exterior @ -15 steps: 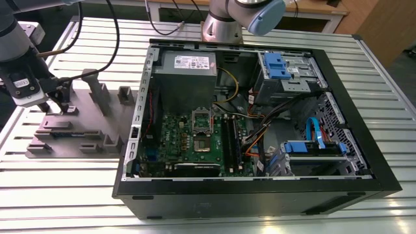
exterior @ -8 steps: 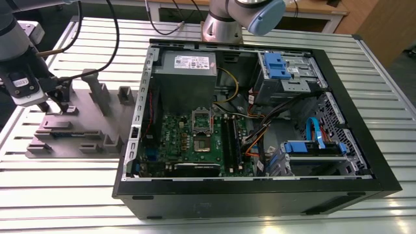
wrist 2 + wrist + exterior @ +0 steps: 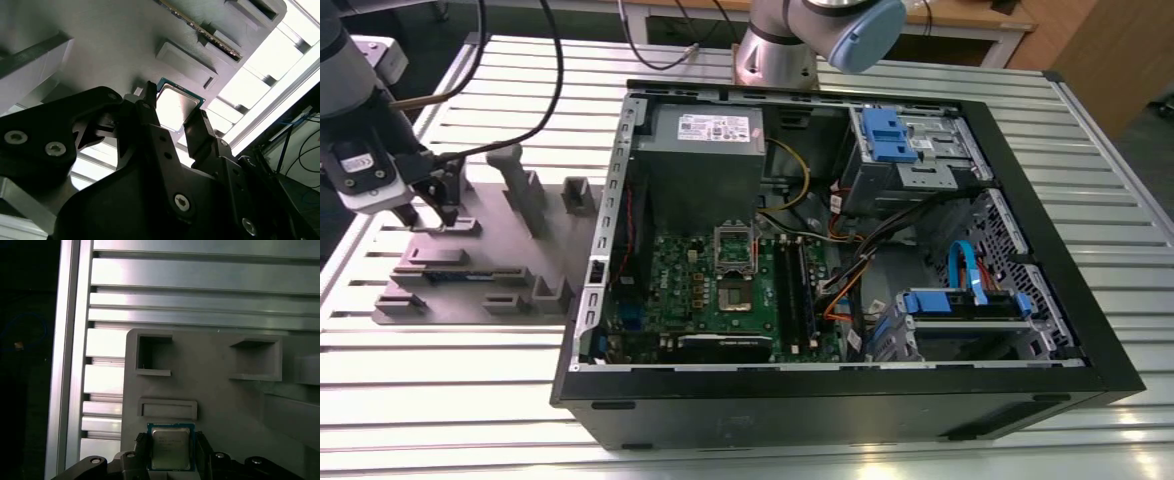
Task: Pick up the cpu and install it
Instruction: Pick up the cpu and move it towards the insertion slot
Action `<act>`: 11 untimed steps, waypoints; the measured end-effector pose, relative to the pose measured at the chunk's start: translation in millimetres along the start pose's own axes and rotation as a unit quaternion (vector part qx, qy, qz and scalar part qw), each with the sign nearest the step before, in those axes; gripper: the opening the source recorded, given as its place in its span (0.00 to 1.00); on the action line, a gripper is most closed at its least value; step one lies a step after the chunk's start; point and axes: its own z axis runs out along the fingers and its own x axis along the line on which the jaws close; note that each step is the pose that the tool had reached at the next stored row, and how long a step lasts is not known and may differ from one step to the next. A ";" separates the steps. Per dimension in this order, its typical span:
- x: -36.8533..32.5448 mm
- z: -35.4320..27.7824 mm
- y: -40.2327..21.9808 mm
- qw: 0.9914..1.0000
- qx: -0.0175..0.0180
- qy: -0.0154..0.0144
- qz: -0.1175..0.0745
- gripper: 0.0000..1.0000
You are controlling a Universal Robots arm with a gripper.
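The cpu (image 3: 171, 447), a small square chip with a shiny metal top, is held between my gripper's fingers over the grey plastic fixture (image 3: 215, 390); it also shows in the second wrist view (image 3: 176, 104). My gripper (image 3: 171, 452) reaches down over it, one black finger against each of two opposite edges, with no gap showing in both wrist views. In the exterior view the gripper (image 3: 430, 222) stands low over the fixture (image 3: 480, 270) at the exterior view's left. The green motherboard (image 3: 720, 290) with its square socket (image 3: 735, 268) lies inside the open computer case (image 3: 841, 400).
Upright grey posts (image 3: 520, 190) rise from the fixture beside the gripper. A memory stick (image 3: 200, 31) sits in a fixture slot. Cables (image 3: 547, 100) trail over the slatted metal table (image 3: 454, 400). A drive cage with blue latches (image 3: 894, 140) and loose wires fill the case.
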 end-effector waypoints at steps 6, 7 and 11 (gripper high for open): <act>0.1 -7.0 0.3 1.000 -0.001 0.000 0.000 0.47; 0.1 -7.0 0.3 1.000 -0.001 0.000 0.000 0.47; 0.2 -7.1 0.3 1.000 -0.002 0.000 0.000 0.47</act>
